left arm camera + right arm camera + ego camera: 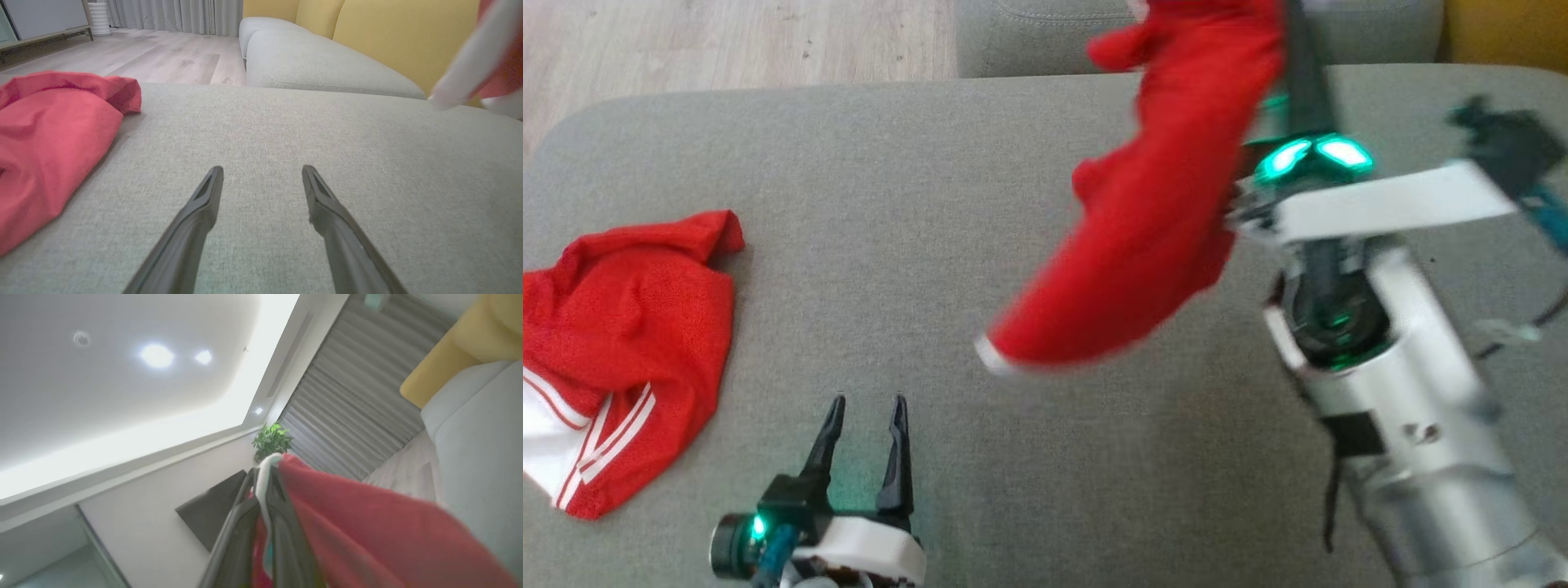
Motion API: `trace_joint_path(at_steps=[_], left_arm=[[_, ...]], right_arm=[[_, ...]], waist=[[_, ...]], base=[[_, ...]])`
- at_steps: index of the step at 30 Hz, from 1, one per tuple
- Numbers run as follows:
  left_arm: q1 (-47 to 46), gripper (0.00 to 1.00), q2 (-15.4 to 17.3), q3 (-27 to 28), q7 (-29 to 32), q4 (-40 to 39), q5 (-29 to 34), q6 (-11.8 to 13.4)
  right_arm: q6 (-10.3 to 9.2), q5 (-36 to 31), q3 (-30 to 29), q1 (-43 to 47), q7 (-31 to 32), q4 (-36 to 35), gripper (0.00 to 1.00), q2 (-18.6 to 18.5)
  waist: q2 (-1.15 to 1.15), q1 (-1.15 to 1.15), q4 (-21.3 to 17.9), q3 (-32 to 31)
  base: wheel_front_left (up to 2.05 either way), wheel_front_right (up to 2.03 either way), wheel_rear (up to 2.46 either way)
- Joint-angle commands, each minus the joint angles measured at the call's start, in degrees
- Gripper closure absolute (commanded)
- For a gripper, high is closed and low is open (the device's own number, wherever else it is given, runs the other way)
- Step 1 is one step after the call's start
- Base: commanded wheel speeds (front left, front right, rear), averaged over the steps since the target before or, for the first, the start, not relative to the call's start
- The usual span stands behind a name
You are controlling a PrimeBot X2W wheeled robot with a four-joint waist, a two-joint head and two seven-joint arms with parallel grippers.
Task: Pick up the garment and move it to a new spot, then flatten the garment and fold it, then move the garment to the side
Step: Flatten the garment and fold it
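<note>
A red garment with white trim [1168, 196] hangs in the air over the grey sofa seat, blurred by motion. My right gripper [263, 473] is shut on its white edge, fingers tilted up toward the ceiling; the cloth [367, 526] drapes down beside them. The same hanging garment [486, 65] shows blurred at the upper right of the left wrist view. My left gripper [864, 408] stands open low over the seat near the front edge, nothing between its fingers [204, 204].
A second red garment with white stripes [613, 343] lies crumpled at the left of the seat [53, 134]. Grey sofa seat [931, 245] spreads ahead; yellow back cushions [388, 32] rise behind. Wooden floor [727, 41] lies beyond the far edge.
</note>
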Motion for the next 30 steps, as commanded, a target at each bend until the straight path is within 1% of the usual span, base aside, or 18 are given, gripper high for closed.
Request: trace_joint_path(at_steps=[1,3,4,5,6,7,8,10,13,15,18,24,26,28,30], left_arm=[[-0.46,0.0,0.1,1.17,-0.29,-1.48,-0.77,-0.12],[-0.43,0.0,0.1,0.99,-0.29,-1.57,-0.97,0.02],[-0.66,0.0,0.1,0.72,-0.29,-1.67,-1.15,0.13],[-0.85,0.0,0.1,0.56,-0.29,-1.77,-1.23,0.22],[-1.07,0.0,0.1,0.34,-0.29,-1.85,-1.3,0.3],[-1.29,0.0,0.1,0.1,-0.29,-1.9,-1.37,0.37],[-1.51,0.0,0.1,-0.17,-0.29,-1.85,-1.41,0.34],[-2.04,0.0,0.1,-0.64,-0.29,-1.85,-1.45,0.39],[-2.69,0.0,0.1,-0.85,-0.29,-2.01,-1.44,0.62],[-2.81,0.0,0.1,-0.63,-0.29,-2.06,-1.26,0.64],[-2.87,0.0,0.1,-0.35,-0.29,-1.91,-1.08,0.58],[-3.61,0.0,0.1,-0.88,-0.29,-2.49,-0.95,-0.06],[-4.16,0.0,0.1,-1.46,-0.29,-2.69,-1.13,-0.24],[-4.86,0.0,0.1,-2.53,-0.29,-2.79,-2.07,-0.58],[-5.98,0.0,0.1,-5.1,-0.29,-2.16,-2.62,-1.62]], right_arm=[[-0.04,0.37,-1.29,-0.62,-0.22,-1.1,1.0,0.77],[-0.04,-3.17,-5.09,-0.74,-0.22,2.09,1.0,0.78],[-0.04,-7.88,-8.51,-0.43,-0.22,6.97,1.0,0.74],[-0.04,-11.8,-10.08,-0.43,-0.22,9.53,1.0,0.35],[-0.04,-15.66,-11.35,-0.19,-0.22,12.44,0.63,-0.26],[-0.04,-18.87,-12.98,0.41,-0.22,16.29,0.01,-0.77],[-0.04,-22.04,-14.28,0.91,-0.22,20.64,0.0,-1.36],[-0.04,-28.24,-18.39,1.21,-0.22,26.22,0.0,-2.63],[-0.04,-35.01,-22.09,2.25,-0.22,29.39,0.0,-2.9],[-0.04,-38.37,-21.71,3.41,-0.22,28.8,0.0,-2.61],[-0.04,-41.18,-20.66,5.87,-0.22,26.73,0.0,-1.93],[-0.04,-48.16,-19.46,12.07,-0.22,19.01,0.0,-1.0],[-0.04,-50.6,-19.52,14.61,-0.22,17.35,0.0,-0.61],[-0.04,-51.33,-19.98,16.74,-0.22,16.9,0.0,-0.18],[-0.04,-51.62,-19.98,18.37,-0.22,16.77,0.0,0.13]], waist=[[0.0,0.01,0.02,0.07],[0.0,0.01,0.01,0.42],[0.0,0.01,0.0,0.96],[0.0,0.01,-0.02,1.34],[0.0,0.01,-0.01,1.65],[0.0,0.01,0.01,1.97],[0.0,0.01,0.02,2.2],[0.0,0.01,0.06,2.78],[0.0,0.01,-0.29,3.46],[0.0,0.01,-0.82,3.63],[0.0,0.01,-1.63,3.42],[0.0,0.01,-3.2,2.9],[0.0,0.01,-3.87,2.72],[0.0,0.01,-4.74,2.7],[0.0,0.01,-5.82,2.86]], base=[[0.0,0.0,0.0],[0.0,0.0,0.0],[0.0,0.0,0.0],[0.0,0.0,0.0],[0.0,0.0,0.0],[0.0,0.0,0.0],[0.0,0.0,0.0],[0.0,0.0,0.0],[0.0,0.0,0.0],[0.0,0.0,0.0],[0.0,0.0,0.0],[0.0,0.0,0.0],[0.0,0.0,0.0],[0.0,0.0,0.0],[0.0,0.0,0.0]])
